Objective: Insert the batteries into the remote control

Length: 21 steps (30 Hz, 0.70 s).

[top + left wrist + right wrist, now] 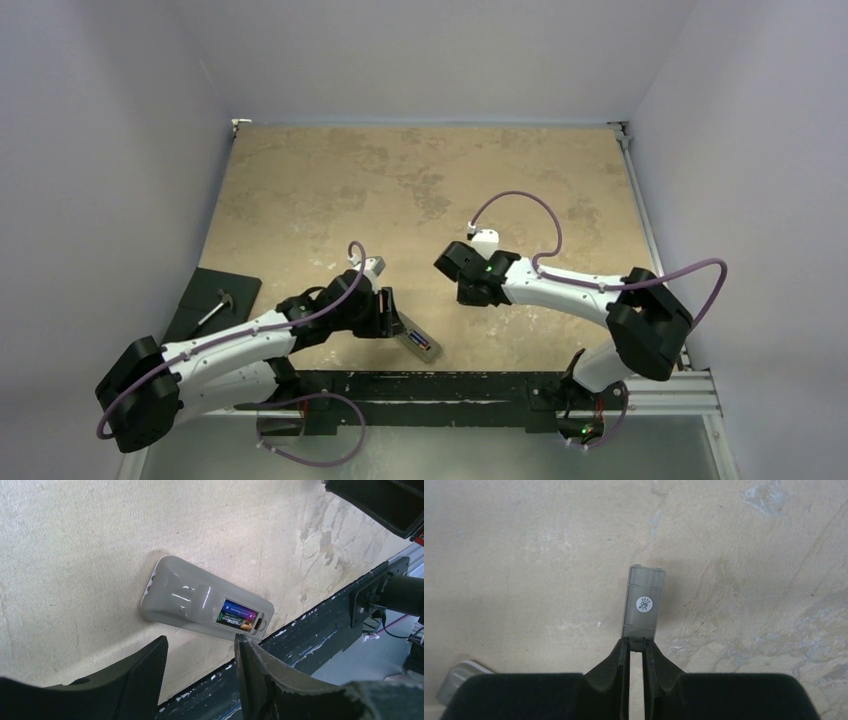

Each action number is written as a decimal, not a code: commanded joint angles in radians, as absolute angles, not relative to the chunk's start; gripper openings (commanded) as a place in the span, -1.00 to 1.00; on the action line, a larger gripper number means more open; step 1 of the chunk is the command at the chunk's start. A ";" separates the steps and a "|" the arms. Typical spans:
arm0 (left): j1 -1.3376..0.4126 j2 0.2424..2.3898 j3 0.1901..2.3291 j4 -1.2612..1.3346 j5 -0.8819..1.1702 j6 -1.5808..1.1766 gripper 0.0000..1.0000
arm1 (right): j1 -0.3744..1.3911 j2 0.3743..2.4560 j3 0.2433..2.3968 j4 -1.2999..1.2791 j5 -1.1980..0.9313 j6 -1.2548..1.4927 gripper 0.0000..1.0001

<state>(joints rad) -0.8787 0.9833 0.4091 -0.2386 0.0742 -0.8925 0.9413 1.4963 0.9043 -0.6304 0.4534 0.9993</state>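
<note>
At the front edge of the bench [75, 555], flat and grey back up: the remote [200, 600]. In its uncovered recess, side by side and lengthwise: both batteries [237, 615], a purple-blue one on the far side, a darker one with green and gold on its label on the near side. Just short of the remote, the left hand [201, 639], partly open, fingers [137, 677] well apart, nothing between them, clear of the remote. Off to the right and apart from the remote, the right hand [634, 642], closed to a thin slit on the near end of a small flat grey cover [643, 625]. Pinched by the fingertips only, with the rest of the cover sticking straight out ahead. On the cover's upper face, a round white sticker [644, 603], print too small to read. Lifted or lying on the bench: impossible to tell from the wrist view. At the lower left corner of that same view, a rounded grey corner of the remote. From overhead, both hands facing each other over the near half of the bench, the left one next to the remote, the right one a little farther back and to the right. At the bench's left edge, a dark mat [238, 282] with a thin tool [220, 304] on it.
</note>
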 commanded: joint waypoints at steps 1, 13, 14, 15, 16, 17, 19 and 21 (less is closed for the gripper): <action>-0.883 0.954 0.483 -0.248 0.050 -0.841 0.03 | 0.939 1.453 0.983 -0.647 0.388 0.863 -1.00; -0.881 0.943 0.623 -0.270 0.103 -0.691 0.10 | 0.939 1.326 1.085 -0.657 0.084 0.640 -1.00; -0.881 0.934 0.631 -0.267 0.110 -0.684 0.12 | 0.939 1.317 1.093 -0.662 0.063 0.625 -1.00; -0.881 0.924 0.640 -0.266 0.117 -0.675 0.16 | 0.939 1.308 1.098 -0.666 0.042 0.613 -1.00; -0.881 0.914 0.648 -0.264 0.126 -0.663 0.20 | 0.939 1.296 1.102 -0.668 0.010 0.601 -1.00; -0.879 0.902 0.657 -0.265 0.134 -0.650 0.24 | 0.939 1.287 1.106 -0.670 0.003 0.588 -1.00; -0.879 0.878 0.675 -0.269 0.148 -0.621 0.34 | 0.939 1.265 1.112 -0.672 -0.062 0.565 -1.00; -0.879 0.854 0.696 -0.277 0.158 -0.579 0.42 | 0.939 1.239 1.111 -0.668 -0.115 0.547 -1.00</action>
<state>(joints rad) -0.8783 0.9089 0.6228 -0.2802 0.1158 -0.6827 0.9413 1.2961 1.0683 -0.6460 0.0269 0.6250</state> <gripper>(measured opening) 0.677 0.167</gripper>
